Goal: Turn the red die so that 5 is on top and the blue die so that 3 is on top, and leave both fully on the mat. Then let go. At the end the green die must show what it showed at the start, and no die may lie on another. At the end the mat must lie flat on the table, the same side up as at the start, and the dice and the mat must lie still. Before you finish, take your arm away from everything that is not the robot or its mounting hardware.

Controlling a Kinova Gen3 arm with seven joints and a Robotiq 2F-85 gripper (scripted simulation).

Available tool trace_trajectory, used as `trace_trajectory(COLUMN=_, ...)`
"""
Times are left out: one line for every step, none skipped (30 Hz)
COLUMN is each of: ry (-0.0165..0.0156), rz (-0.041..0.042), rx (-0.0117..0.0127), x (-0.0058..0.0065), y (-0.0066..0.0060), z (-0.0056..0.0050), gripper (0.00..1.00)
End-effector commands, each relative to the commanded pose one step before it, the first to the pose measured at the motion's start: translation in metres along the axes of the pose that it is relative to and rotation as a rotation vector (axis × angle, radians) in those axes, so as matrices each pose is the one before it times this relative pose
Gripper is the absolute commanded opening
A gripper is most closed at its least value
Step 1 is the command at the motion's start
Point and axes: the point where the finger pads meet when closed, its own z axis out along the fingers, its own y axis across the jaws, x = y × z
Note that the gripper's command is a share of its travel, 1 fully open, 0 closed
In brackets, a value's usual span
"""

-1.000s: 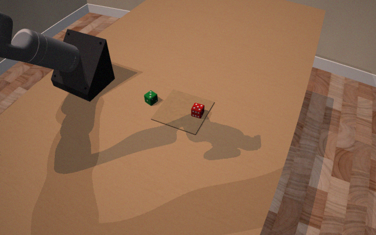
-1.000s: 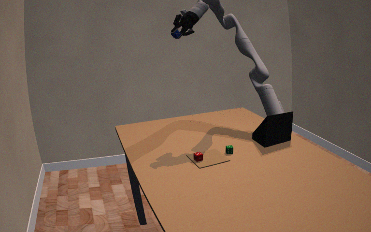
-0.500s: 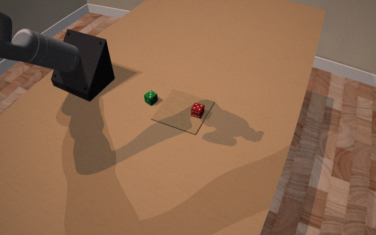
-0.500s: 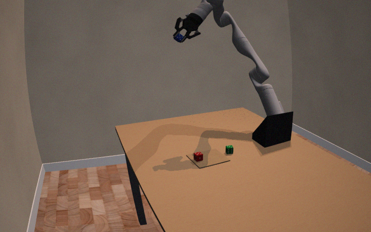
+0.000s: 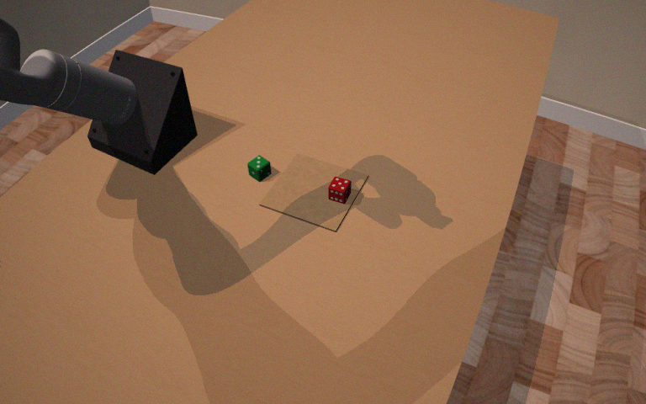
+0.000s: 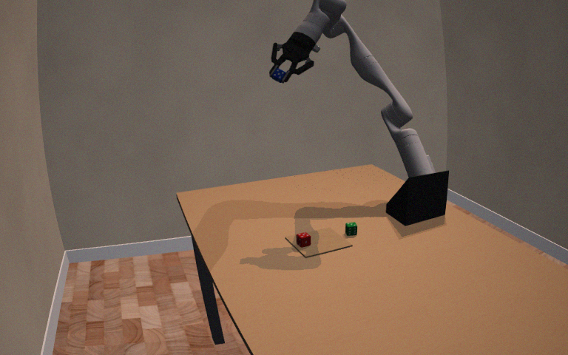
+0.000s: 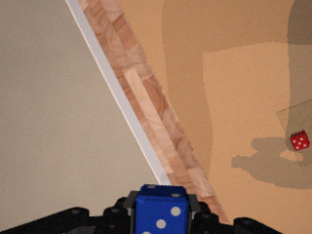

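Observation:
My gripper (image 6: 281, 76) is high above the table and shut on the blue die (image 6: 278, 74). In the wrist view the blue die (image 7: 160, 216) sits between the fingers with a three-pip face toward the camera. The red die (image 5: 339, 189) stands on the thin brown mat (image 5: 314, 191) near its right corner, five pips on top; it also shows in the exterior view (image 6: 303, 239) and in the wrist view (image 7: 299, 140). The green die (image 5: 259, 167) lies on the table just left of the mat, three pips on top. The gripper is out of the top view.
The black arm base (image 5: 145, 112) stands at the back left of the table, and an arm link (image 5: 71, 87) reaches in front of it. The table's right edge (image 5: 519, 199) drops to the wooden floor.

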Motion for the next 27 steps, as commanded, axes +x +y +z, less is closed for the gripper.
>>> trace_trajectory(ry=0.02619, rz=0.01616, rx=-0.02985, x=-0.01133, y=0.02024, z=0.01809, gripper=0.26)
trace_trajectory(ry=0.00906, rz=0.02248, rx=-0.00653, x=-0.00116, y=0.00426, z=0.00505, gripper=0.26)
trace_trajectory(ry=0.00916, rz=0.02229, rx=-0.00652, x=-0.00101, y=0.00430, z=0.00510, gripper=0.26)
trace_trajectory(ry=0.00925, rz=0.02209, rx=-0.00649, x=-0.00086, y=0.00433, z=0.00515, gripper=0.26)
trace_trajectory(ry=0.00935, rz=0.02188, rx=-0.00646, x=-0.00070, y=0.00435, z=0.00519, gripper=0.26)
trace_trajectory(ry=0.00000, rz=0.00000, rx=0.00000, x=0.00000, y=0.00000, z=0.00000, gripper=0.26)
trace_trajectory(ry=0.00000, rz=0.00000, rx=0.00000, x=0.00000, y=0.00000, z=0.00000, gripper=0.26)
trace_trajectory(ry=0.00944, rz=0.02168, rx=-0.00642, x=-0.00055, y=0.00437, z=0.00522, gripper=0.26)
trace_trajectory(ry=0.00953, rz=0.02148, rx=-0.00637, x=-0.00040, y=0.00437, z=0.00525, gripper=0.26)
trace_trajectory(ry=0.00961, rz=0.02127, rx=-0.00631, x=-0.00026, y=0.00437, z=0.00527, gripper=0.26)
trace_trajectory(ry=0.00969, rz=0.02106, rx=-0.00625, x=-0.00011, y=0.00436, z=0.00528, gripper=0.26)
trace_trajectory(ry=0.00977, rz=0.02085, rx=-0.00617, x=0.00003, y=0.00434, z=0.00529, gripper=0.26)
trace_trajectory(ry=0.00984, rz=0.02063, rx=-0.00610, x=0.00016, y=0.00431, z=0.00530, gripper=0.26)
trace_trajectory(ry=0.00990, rz=0.02041, rx=-0.00601, x=0.00030, y=0.00428, z=0.00530, gripper=0.26)
trace_trajectory(ry=0.00996, rz=0.02019, rx=-0.00592, x=0.00043, y=0.00424, z=0.00529, gripper=0.26)
trace_trajectory(ry=0.01001, rz=0.01997, rx=-0.00582, x=0.00055, y=0.00420, z=0.00528, gripper=0.26)
trace_trajectory(ry=0.01005, rz=0.01974, rx=-0.00571, x=0.00067, y=0.00415, z=0.00526, gripper=0.26)
trace_trajectory(ry=0.01009, rz=0.01951, rx=-0.00560, x=0.00078, y=0.00410, z=0.00524, gripper=0.26)
trace_trajectory(ry=0.01012, rz=0.01928, rx=-0.00549, x=0.00089, y=0.00404, z=0.00522, gripper=0.26)
trace_trajectory(ry=0.01014, rz=0.01904, rx=-0.00537, x=0.00100, y=0.00397, z=0.00519, gripper=0.26)
trace_trajectory(ry=0.01016, rz=0.01880, rx=-0.00525, x=0.00110, y=0.00391, z=0.00515, gripper=0.26)
trace_trajectory(ry=0.01016, rz=0.01856, rx=-0.00512, x=0.00119, y=0.00384, z=0.00512, gripper=0.26)
trace_trajectory(ry=0.00000, rz=0.00000, rx=0.00000, x=0.00000, y=0.00000, z=0.00000, gripper=0.26)
trace_trajectory(ry=0.00000, rz=0.00000, rx=0.00000, x=0.00000, y=0.00000, z=0.00000, gripper=0.26)
trace_trajectory(ry=0.01016, rz=0.01831, rx=-0.00500, x=0.00128, y=0.00376, z=0.00507, gripper=0.26)
trace_trajectory(ry=0.01015, rz=0.01806, rx=-0.00486, x=0.00136, y=0.00369, z=0.00503, gripper=0.26)
trace_trajectory(ry=0.01013, rz=0.01781, rx=-0.00473, x=0.00144, y=0.00361, z=0.00498, gripper=0.26)
